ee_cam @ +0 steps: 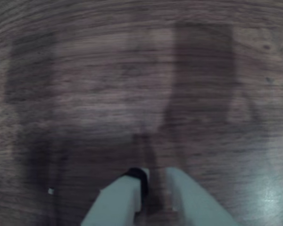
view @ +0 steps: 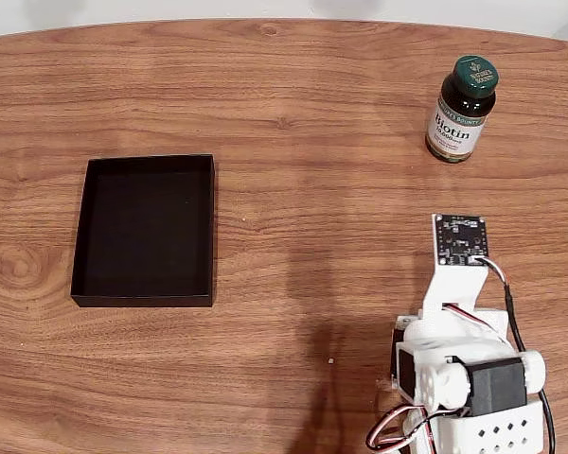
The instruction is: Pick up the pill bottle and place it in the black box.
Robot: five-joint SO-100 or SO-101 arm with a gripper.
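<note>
The pill bottle [view: 463,109], amber-brown with a green cap and a white "Biotin" label, stands upright at the far right of the table in the fixed view. The black box [view: 144,230] lies on the left side with nothing in it. My arm [view: 459,364] sits folded at the bottom right, well below the bottle, and its wrist camera board [view: 460,238] points down at the table. In the wrist view my gripper [ee_cam: 156,178] hangs just above bare wood, its pale fingers [ee_cam: 120,200] nearly together and holding nothing.
The wooden table [view: 293,113] stretches between the bottle and the box. Its curved far edge [view: 265,23] runs along the top of the fixed view. Red, black and white cables [view: 398,430] trail by the arm's base.
</note>
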